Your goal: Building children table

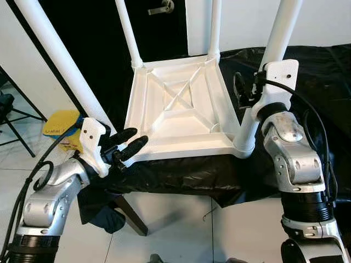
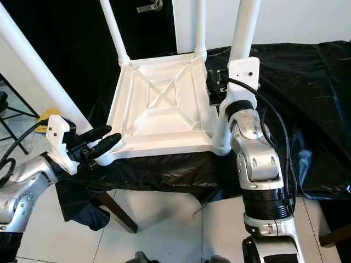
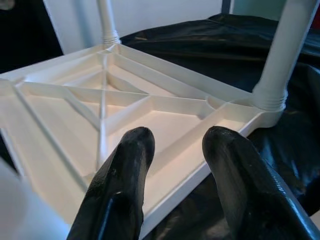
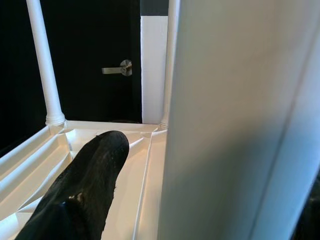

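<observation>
**Upturned children's table, both grippers at its near corners**

Nearest me I see pale floor tiles and a dark wooden leg under the black sheet that covers the supporting surface.

The left gripper sits at the near left corner of the white children's table, which lies upside down on the black sheet with its ribbed underside up. Its two black fingers are spread apart, holding nothing; in the left wrist view the fingertips hover just over the near rim of the tabletop. Whether they touch the rim, I cannot tell.

The right gripper is at the near right leg, which stands upright in its corner socket. One black finger lies on the inner side of the leg; the other is hidden behind it, so I cannot tell whether the fingers are clamped.

Left of the table, a yellow object lies on the floor.

Farther back, the far left leg and far right leg rise from their corners. Beyond them is a dark door with a metal lever handle.
</observation>
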Robot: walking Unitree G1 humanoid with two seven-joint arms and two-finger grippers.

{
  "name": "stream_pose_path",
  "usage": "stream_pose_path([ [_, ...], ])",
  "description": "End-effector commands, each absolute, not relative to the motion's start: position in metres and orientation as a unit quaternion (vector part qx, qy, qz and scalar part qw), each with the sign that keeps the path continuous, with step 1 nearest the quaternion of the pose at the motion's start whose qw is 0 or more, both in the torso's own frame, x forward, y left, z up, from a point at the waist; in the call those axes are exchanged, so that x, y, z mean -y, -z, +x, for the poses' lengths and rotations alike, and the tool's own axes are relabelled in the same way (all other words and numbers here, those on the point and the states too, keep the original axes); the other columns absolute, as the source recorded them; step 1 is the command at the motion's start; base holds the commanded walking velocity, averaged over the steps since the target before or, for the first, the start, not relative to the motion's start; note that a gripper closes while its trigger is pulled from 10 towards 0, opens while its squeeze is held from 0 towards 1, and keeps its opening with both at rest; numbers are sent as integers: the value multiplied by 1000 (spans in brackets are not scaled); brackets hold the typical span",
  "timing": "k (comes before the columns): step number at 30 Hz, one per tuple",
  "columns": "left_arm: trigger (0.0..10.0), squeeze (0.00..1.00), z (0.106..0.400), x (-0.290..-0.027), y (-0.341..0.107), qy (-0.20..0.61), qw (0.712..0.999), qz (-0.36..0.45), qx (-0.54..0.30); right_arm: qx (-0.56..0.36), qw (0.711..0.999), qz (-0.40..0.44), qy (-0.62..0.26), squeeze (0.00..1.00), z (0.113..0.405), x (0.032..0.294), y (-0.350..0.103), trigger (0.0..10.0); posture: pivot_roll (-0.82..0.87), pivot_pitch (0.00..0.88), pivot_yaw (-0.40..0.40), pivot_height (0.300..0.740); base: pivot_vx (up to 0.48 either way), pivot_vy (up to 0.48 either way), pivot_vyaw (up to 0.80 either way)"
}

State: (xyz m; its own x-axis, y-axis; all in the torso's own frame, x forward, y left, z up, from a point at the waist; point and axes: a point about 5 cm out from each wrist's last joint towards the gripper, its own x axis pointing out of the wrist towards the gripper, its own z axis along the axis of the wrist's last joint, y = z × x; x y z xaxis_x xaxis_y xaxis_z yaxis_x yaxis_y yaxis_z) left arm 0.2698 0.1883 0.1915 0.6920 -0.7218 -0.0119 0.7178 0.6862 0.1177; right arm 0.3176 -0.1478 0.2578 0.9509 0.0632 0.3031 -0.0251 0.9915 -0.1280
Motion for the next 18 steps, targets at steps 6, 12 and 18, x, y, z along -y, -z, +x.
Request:
stream_pose_path([
  [6,10000,0,274,-206,-198,393,917,69,18,157,985,-59,-29,0,319,145,-263,10000,-80,14,73,740,0,0,0],
  [12,10000,0,278,-222,-201,365,928,66,19,153,987,-51,-28,0,319,146,-262,10000,-79,17,71,740,0,0,0],
  [18,10000,0,281,-249,-201,326,942,80,11,140,990,-9,-27,0,320,147,-260,10000,-76,28,71,740,0,0,0],
])
